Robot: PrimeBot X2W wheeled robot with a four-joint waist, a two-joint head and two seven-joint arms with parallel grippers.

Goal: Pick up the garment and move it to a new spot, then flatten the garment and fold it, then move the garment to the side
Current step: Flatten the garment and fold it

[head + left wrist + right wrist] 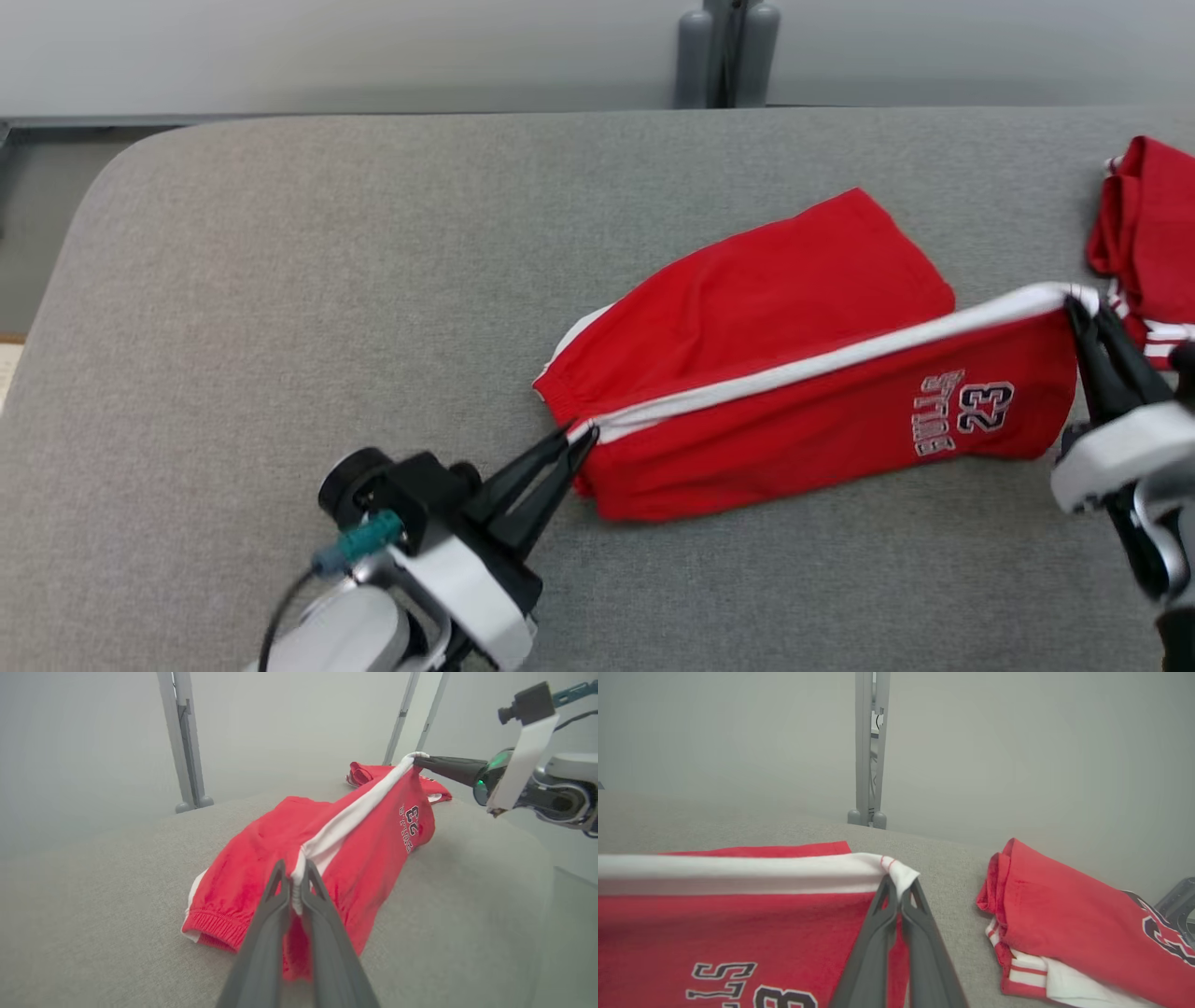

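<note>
**Grey padded table (280,280): red shorts (794,308) stretched between the left gripper (583,437) and the right gripper (1074,303)**

Grey cloth covers the table. Its far left corner is rounded, a pale wall runs behind it, and a grey post (726,51) stands at the middle of the far side.

At the lower left of the head view, the left gripper comes in from the near side. Its two dark fingers are pressed together on the waist end of the shorts, right where the white side stripe (822,359) begins. In the left wrist view, white cloth is pinched between the fingertips. The gathered waistband (210,924) lies on the table just to their left.

From there the shorts run to the right across the middle of the table. The stripe edge is raised off the table and held in a straight line between the two grippers. One leg hangs from it toward the near side, showing a print with the number 23 (980,411), and its lower edge touches the table. The other leg lies flat on the table beyond the stripe.

At the right end, the right gripper is clamped on the hem corner of the stripe. Its fingers are closed, and a bit of white cloth pokes out past the tips.

Further right, at the table's right edge, a second red garment (1148,215) with white stripes lies folded. It is near the right gripper, with a strip of bare table between it and the shorts.
</note>
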